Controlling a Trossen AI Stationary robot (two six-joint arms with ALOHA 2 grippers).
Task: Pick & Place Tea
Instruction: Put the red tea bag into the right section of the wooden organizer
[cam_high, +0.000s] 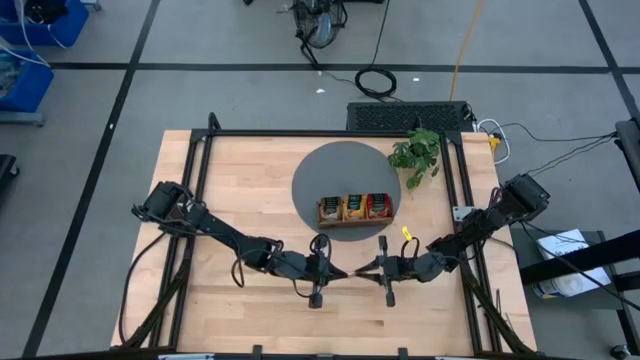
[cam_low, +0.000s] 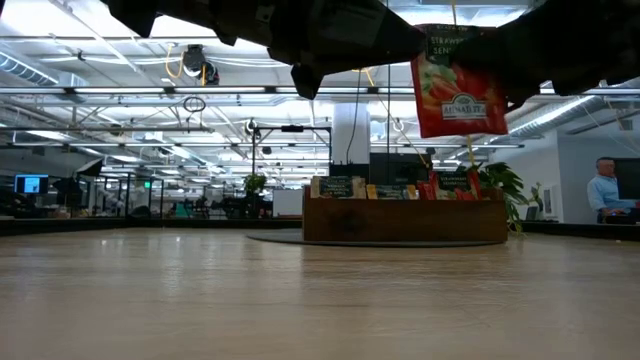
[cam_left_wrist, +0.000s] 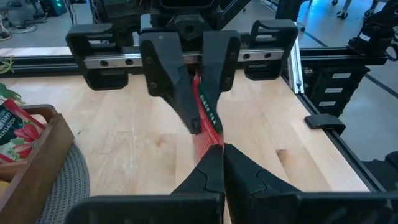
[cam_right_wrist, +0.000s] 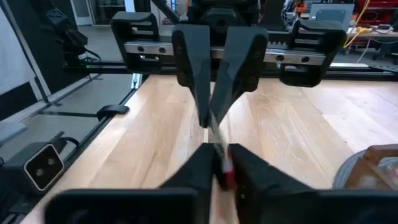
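Note:
Both grippers meet above the table's near middle, on one red tea sachet (cam_low: 459, 88). It hangs upright, clear of the wood, and shows edge-on in the left wrist view (cam_left_wrist: 208, 127) and the right wrist view (cam_right_wrist: 226, 175). My left gripper (cam_high: 337, 271) comes from the left and my right gripper (cam_high: 366, 268) from the right, tips facing each other, each shut on it. More sachets (cam_high: 354, 206) stand on edge in the brown wooden tray (cam_high: 326, 213) on the round grey mat (cam_high: 320, 170). My left gripper pinches the red sachet's edge (cam_left_wrist: 216, 144) between its two fingers, coming level from the table's left. The sachet is lifted clear and stands upright. My right gripper pinches the same sachet at its opposite edge (cam_right_wrist: 225, 167) between its two fingers, coming level from the table's right. Its fingers (cam_left_wrist: 186, 93) close on the sachet just beyond my left fingertips.
The tray (cam_low: 405, 218) stands farther back than the grippers, in the middle of the table. A small green plant (cam_high: 418, 152) stands at the mat's far right. A small yellow piece (cam_high: 407, 235) lies by the right arm. Bare wood (cam_high: 240, 190) lies left. A person (cam_low: 605, 190) is in the room behind.

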